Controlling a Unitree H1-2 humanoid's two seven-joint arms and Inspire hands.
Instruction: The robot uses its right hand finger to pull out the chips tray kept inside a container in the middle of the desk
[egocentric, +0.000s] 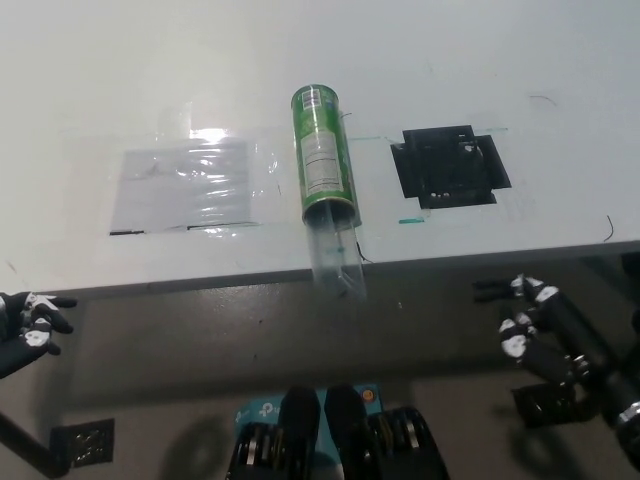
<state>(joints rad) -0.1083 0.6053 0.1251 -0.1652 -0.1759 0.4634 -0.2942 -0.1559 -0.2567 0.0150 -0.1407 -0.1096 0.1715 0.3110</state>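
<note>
The green container (323, 152) lies on its side in the middle of the desk (300, 50), and the clear chips tray (335, 255) sticks out of its open end, past the desk's front edge. My right hand (545, 335) hangs low, well right of the tray, fingers (495, 292) apart, gripping nothing. My left hand (25, 325) rests at the far left, fingers loosely spread.

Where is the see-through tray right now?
In the head view the clear tray sticks out of the green can at mid-desk, poking past the desk's near edge, left of the black square.
</note>
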